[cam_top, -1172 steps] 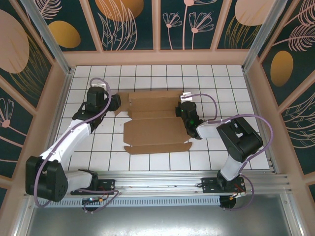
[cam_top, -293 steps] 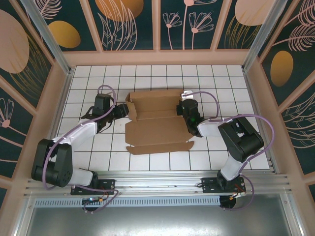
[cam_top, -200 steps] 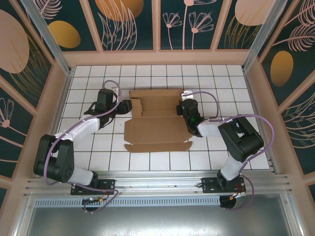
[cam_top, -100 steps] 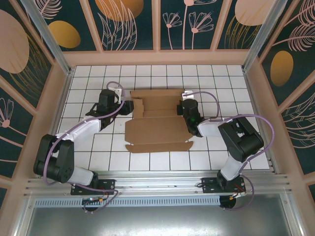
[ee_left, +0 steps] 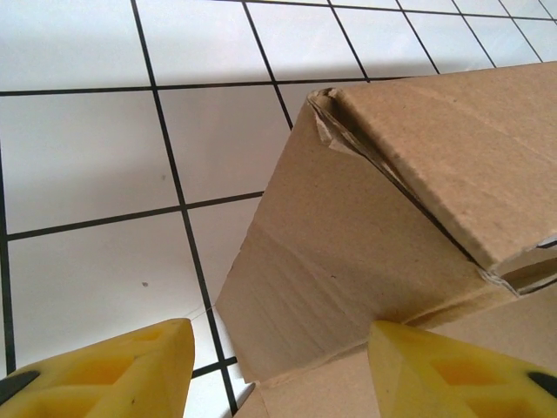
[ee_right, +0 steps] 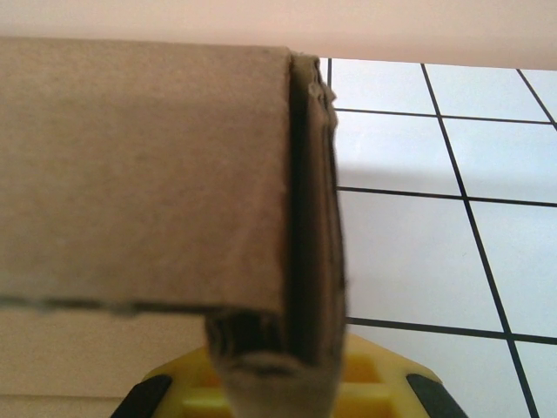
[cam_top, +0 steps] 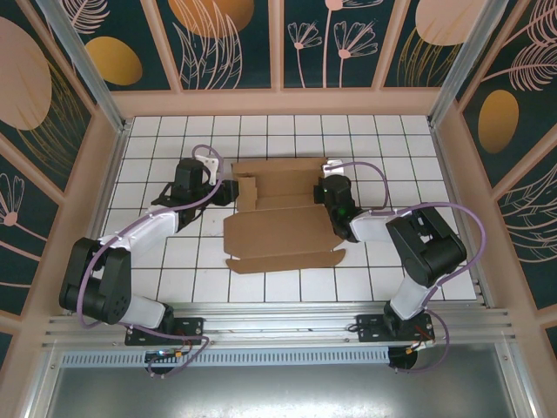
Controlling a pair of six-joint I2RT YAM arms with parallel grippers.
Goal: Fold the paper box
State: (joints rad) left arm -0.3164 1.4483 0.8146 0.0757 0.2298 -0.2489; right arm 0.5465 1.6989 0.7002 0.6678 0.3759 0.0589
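The paper box (cam_top: 278,231) is a brown cardboard sheet lying mid-table, its front panel flat and its back part folded up into low walls. My left gripper (cam_top: 230,190) is at the box's back left corner. In the left wrist view it (ee_left: 278,374) stands open, its yellow fingers (ee_left: 104,374) straddling the raised left flap (ee_left: 348,226) without pinching it. My right gripper (cam_top: 325,193) is at the box's right side wall. In the right wrist view it (ee_right: 278,383) is shut on the upright doubled cardboard wall (ee_right: 309,218).
White tiled floor (cam_top: 392,148) surrounds the box on all sides. Pink wooden walls (cam_top: 278,103) close the back and both sides. An aluminium rail (cam_top: 278,318) carrying the arm bases runs along the near edge.
My left gripper has edged right, closer to the box's back left corner, and the box has slid slightly right. The right gripper keeps its hold in place.
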